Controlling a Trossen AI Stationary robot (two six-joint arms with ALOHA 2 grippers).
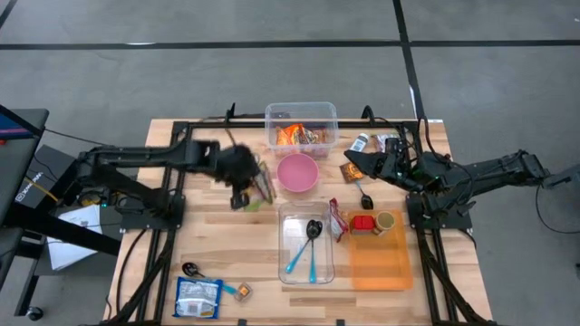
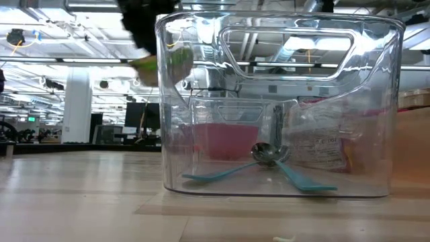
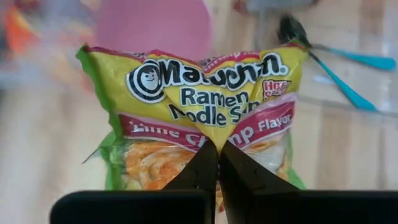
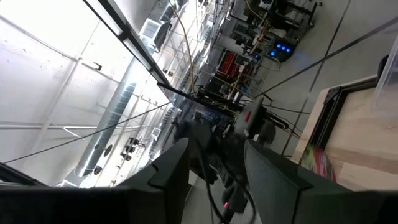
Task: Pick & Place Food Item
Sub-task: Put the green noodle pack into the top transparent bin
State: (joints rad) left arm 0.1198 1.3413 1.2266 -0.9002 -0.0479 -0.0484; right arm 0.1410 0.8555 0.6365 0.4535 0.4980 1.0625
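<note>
While left tool (image 3: 217,163) pinches crinkly ramen packet (image 3: 205,106), right tool (image 4: 214,165) seemingly half-open.

The ramen packet (image 3: 205,112) is yellow and green with a red band. A pink bowl (image 1: 297,172) sits beside a bin of snack packets.

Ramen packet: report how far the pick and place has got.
Done: the pick. The left tool is shut on the ramen packet and holds it off the table, beside the pink bowl.
In hand: the carry; the packet hangs in the air left of the clear bin in the low view.
Left: the placing; where it should go cannot be told. The right tool waits, holding nothing.
</note>
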